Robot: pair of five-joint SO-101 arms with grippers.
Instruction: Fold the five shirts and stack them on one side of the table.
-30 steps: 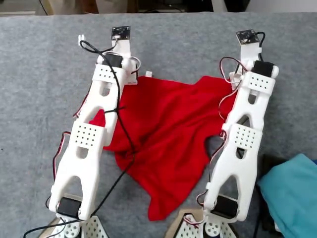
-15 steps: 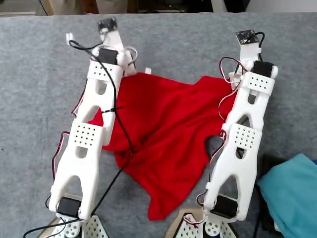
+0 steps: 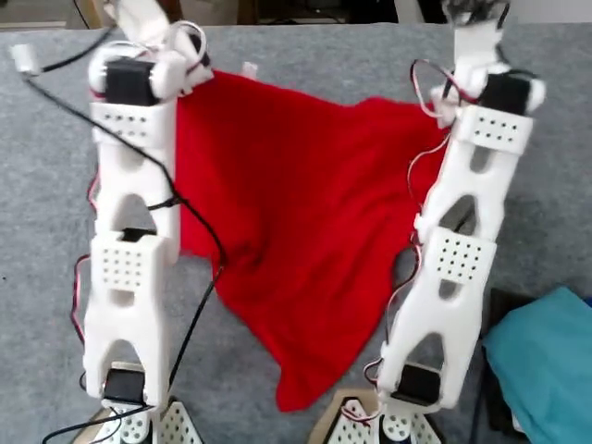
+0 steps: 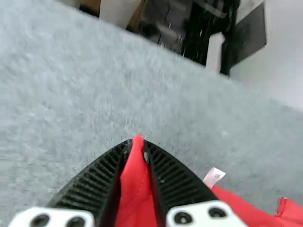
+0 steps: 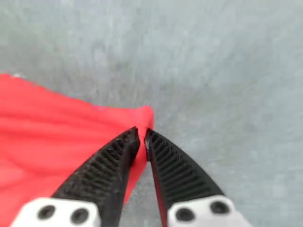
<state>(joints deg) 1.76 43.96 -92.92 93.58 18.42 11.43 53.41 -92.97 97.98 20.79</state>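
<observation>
Arms both stretch toward the far edge of the table point(image 3: 46, 185). Left gripper point(image 4: 137, 144) pinches a fold of the red shirt point(image 3: 305, 231) spread between them; right gripper point(image 5: 142, 135) clamps its corner. Left wrist view catches a white tag point(image 4: 214, 177); high view, a teal shirt point(image 3: 546, 361) at the near right corner

red shirt point(image 3: 305, 231) | unfolded, spread mid-table | teal shirt point(image 3: 546, 361) | crumpled, right edge

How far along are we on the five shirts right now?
Done: nothing folded yet. In hand: the left tool and right tool are each shut on a far edge of the red shirt, which is spread open over the grey table. Left: folding it, then the teal garment bunched at the near right, the others, and stacking.
</observation>
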